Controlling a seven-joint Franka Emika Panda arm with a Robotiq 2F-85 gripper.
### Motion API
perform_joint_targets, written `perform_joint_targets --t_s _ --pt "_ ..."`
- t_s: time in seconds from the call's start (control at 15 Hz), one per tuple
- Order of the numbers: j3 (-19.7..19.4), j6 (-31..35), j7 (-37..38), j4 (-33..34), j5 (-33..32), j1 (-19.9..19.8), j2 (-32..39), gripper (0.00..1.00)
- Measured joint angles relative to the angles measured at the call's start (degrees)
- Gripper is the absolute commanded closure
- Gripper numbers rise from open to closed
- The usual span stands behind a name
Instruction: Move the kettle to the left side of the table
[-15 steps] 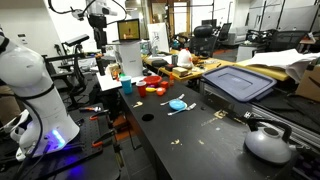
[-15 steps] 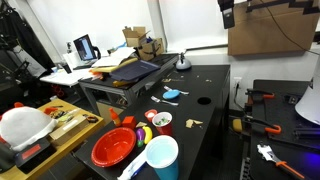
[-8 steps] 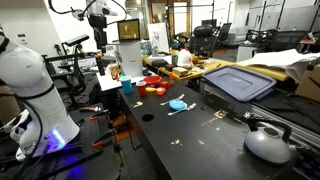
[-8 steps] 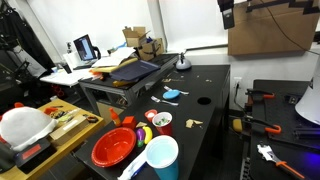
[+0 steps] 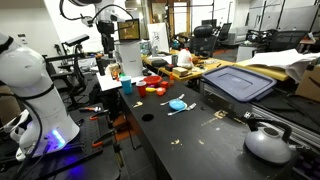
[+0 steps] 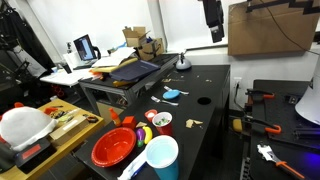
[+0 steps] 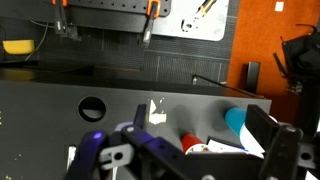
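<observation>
The dull grey kettle (image 5: 268, 143) with its dark arched handle stands on the black table (image 5: 190, 140), close to the camera at one end. It shows small at the far end in an exterior view (image 6: 182, 62). My gripper (image 6: 215, 37) hangs high in the air above the table's other end, far from the kettle, and also shows in an exterior view (image 5: 105, 44). In the wrist view the gripper (image 7: 200, 122) is open and empty, looking down on the table. The kettle is out of the wrist view.
A flat grey-blue bin lid (image 5: 238, 80) lies beside the kettle. A blue item (image 5: 178, 104) lies mid-table near a round hole (image 7: 92, 108). A red plate (image 6: 113, 146) and a blue cup (image 6: 161, 155) sit at the near end. A cardboard box (image 6: 265, 30) stands behind.
The arm has moved slightly and the gripper has come down a little at the top edge of an exterior view. The kettle has not moved.
</observation>
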Motion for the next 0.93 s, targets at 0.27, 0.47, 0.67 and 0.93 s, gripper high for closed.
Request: perform_joint_targets --t_s 0.27,0.47,0.67,0.93 --pt "-0.10 4.89 -0.01 0.84 -1.37 -1.61 4.94 0.00" --pt "-0.67 7.91 -0.11 1.96 -2.28 -2.74 8.64 0.00" --pt "-1.78 10.70 -0.59 3.54 -2.64 -3.79 12.27 0.00" --pt "-3.47 14.27 -1.30 6.16 -2.77 -5.10 16.98 0.00"
